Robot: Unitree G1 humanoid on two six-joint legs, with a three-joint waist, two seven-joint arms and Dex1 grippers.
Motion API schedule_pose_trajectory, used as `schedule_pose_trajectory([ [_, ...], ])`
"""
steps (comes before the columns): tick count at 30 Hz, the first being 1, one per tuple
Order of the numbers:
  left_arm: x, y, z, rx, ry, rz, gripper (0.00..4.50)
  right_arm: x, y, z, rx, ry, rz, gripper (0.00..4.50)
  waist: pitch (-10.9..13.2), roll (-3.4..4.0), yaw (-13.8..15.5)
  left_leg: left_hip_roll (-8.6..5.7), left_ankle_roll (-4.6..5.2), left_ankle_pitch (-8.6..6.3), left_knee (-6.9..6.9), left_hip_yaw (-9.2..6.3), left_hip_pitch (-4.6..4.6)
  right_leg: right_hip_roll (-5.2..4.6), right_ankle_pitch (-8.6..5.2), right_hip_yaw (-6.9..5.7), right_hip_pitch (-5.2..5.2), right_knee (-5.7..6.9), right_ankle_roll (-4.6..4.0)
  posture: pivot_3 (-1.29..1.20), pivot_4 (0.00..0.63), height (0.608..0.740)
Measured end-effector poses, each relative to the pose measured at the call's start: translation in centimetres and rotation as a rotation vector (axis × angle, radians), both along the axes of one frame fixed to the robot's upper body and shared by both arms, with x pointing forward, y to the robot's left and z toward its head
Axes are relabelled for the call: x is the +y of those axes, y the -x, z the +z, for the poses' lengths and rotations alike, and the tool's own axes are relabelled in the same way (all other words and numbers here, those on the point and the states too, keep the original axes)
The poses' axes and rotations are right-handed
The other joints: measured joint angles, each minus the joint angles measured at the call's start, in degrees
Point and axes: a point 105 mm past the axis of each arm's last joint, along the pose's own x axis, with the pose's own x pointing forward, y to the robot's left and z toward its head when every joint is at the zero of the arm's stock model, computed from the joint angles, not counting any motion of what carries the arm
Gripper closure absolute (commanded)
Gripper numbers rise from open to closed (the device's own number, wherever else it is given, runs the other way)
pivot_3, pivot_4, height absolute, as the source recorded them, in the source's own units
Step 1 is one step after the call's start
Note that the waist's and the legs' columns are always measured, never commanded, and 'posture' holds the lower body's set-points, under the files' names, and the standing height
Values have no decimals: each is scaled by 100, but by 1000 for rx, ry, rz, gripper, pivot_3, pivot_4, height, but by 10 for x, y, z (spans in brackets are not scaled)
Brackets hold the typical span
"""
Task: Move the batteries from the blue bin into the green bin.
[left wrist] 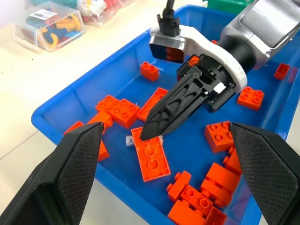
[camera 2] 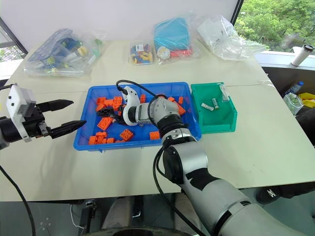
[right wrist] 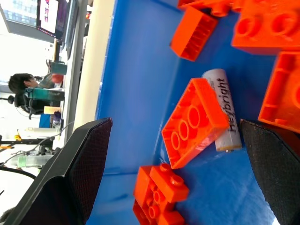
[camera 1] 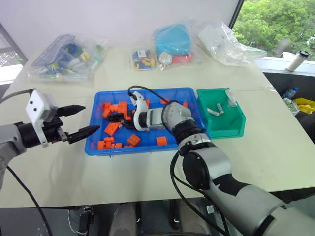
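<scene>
The blue bin (camera 1: 98,147) sits mid-table, strewn with orange bricks (camera 1: 112,129). Inside it, my right gripper (camera 1: 115,118) stands open and low over the bin's left half. One battery (right wrist: 224,112), a pale cylinder with printed lettering, lies on the blue floor between its fingers (right wrist: 79,164), tucked against a flat orange brick (right wrist: 194,122). The same battery (left wrist: 130,140) lies just by one right fingertip (left wrist: 159,124). My left gripper (camera 1: 91,118) hovers open just outside the bin's left rim, holding nothing. The green bin (camera 1: 231,129) stands against the blue bin's right side with a few batteries (camera 1: 216,111) in it.
Clear bags of coloured toys (camera 1: 66,56) and boxes (camera 1: 172,44) line the table's far side. A crumpled plastic bag (camera 1: 229,42) lies at the back right. A black cable (camera 1: 147,91) loops over my right wrist. A person (right wrist: 23,84) sits far off.
</scene>
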Motion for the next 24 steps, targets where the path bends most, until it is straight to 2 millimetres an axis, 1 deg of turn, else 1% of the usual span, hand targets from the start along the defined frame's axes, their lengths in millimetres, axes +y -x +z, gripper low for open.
schedule_pose_trajectory([
  [4,-2,2,0,1,-6,-2,0,5,1,-1,-15,7,12,35,0,0,-1,5,-1,0,0,-1,1,-1,-7,0,0,0,-12,0,150,736],
  [5,-2,2,0,1,-6,-1,0,5,1,-1,-19,7,13,585,0,0,0,5,-1,0,0,-1,1,-3,-7,0,0,0,-13,0,150,736],
  [6,-1,2,0,2,-6,-1,0,5,0,-2,-22,11,10,886,0,0,1,5,-1,0,0,-1,1,-4,-7,0,0,0,-13,0,150,736],
  [8,-1,2,0,2,-6,0,0,4,0,-6,-28,28,8,1911,0,1,1,6,-2,0,0,-1,-1,-6,-8,0,-1,0,-14,0,150,736],
  [9,-1,2,0,2,-6,0,0,4,0,-8,-27,37,8,2342,1,1,0,6,-2,0,-1,-1,-2,-6,-8,1,-3,0,-14,0,150,736],
  [10,-1,2,0,2,-6,2,0,4,0,-10,-26,46,10,2928,1,1,-1,6,-2,0,-4,0,-4,-7,-8,1,-6,0,-14,0,150,736],
  [12,-1,1,0,0,-6,6,0,4,1,-11,-25,49,15,3950,1,1,-1,5,-3,0,-8,1,-5,-9,-8,1,-8,-1,-14,0,150,736],
  [13,-1,1,0,-2,-6,8,0,4,1,-10,-29,40,18,4343,1,1,-2,5,-3,0,-10,1,-3,-10,-8,1,-8,-2,-13,0,150,736],
  [14,-1,1,1,-6,-6,8,0,4,1,-9,-32,35,20,4498,0,0,-3,4,-4,1,-13,1,-1,-10,-8,1,-6,-2,-14,0,150,736],
  [19,-2,-2,6,-23,-4,4,0,6,3,-6,-45,31,42,4498,1,1,-8,2,-11,6,-30,2,0,-10,-6,2,-13,-5,-10,0,150,736],
  [22,-2,-3,5,-22,-3,2,0,3,3,-1,-66,46,63,4498,1,0,-5,0,-21,13,-44,3,-2,-11,-4,3,-19,-11,-7,0,150,736],
  [24,-2,-4,4,-16,-2,4,0,0,2,8,-83,41,74,4498,2,-1,0,-1,-25,17,-52,3,-3,-11,0,3,-22,-13,0,0,150,736],
])
